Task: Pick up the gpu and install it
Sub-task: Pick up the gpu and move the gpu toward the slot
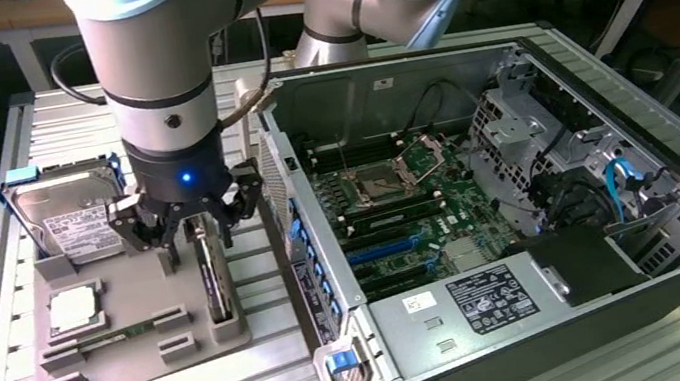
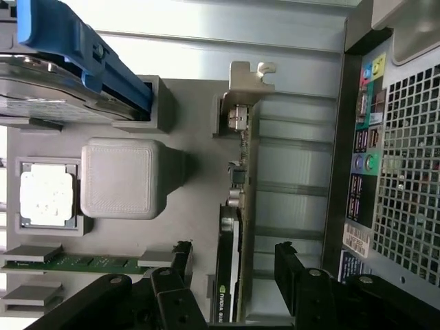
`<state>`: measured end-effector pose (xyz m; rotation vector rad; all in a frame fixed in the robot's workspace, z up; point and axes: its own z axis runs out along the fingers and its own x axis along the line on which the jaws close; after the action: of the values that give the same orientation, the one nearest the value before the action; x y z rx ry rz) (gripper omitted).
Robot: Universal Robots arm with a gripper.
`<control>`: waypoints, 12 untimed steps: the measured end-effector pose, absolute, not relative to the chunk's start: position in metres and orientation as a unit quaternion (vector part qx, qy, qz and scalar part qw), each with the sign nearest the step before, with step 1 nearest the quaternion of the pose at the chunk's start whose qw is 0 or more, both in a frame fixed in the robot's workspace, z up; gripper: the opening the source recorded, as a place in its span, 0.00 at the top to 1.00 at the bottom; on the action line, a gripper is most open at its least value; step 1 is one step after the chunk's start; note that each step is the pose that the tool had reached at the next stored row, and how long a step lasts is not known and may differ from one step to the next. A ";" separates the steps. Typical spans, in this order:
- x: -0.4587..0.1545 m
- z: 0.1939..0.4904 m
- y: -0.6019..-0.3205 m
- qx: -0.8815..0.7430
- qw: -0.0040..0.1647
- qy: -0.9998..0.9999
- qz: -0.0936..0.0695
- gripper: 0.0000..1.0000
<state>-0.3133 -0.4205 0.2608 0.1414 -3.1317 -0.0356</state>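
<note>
The gpu [image 1: 213, 282] is a thin dark card standing on edge in a slot of the grey holder tray [image 1: 137, 367], beside the computer case. Seen edge-on in the wrist view, the gpu [image 2: 234, 240] ends in a metal bracket [image 2: 245, 86]. My gripper [image 1: 192, 235] hangs just above the card's middle. The gripper [image 2: 234, 265] is open, one finger [image 2: 183, 260] on each side of the card, with a gap on both sides and nothing held.
The open computer case [image 1: 522, 52] lies at the exterior view's right, its motherboard [image 1: 411, 210] exposed. The tray also holds a hard drive [image 1: 64, 219] in a blue frame, a CPU [image 1: 72, 309] and a green memory stick [image 1: 112, 338]. The case's rear panel [image 2: 395, 172] runs close beside the card.
</note>
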 end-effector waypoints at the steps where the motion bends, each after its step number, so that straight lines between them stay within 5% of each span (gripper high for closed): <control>1: -0.316 0.261 -0.420 0.045 0.003 -0.999 -0.011 0.40; 12: -0.316 0.248 -0.420 0.045 0.003 -0.999 -0.011 0.40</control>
<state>-0.3160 -0.4205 0.2484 0.1413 -3.1321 -0.0344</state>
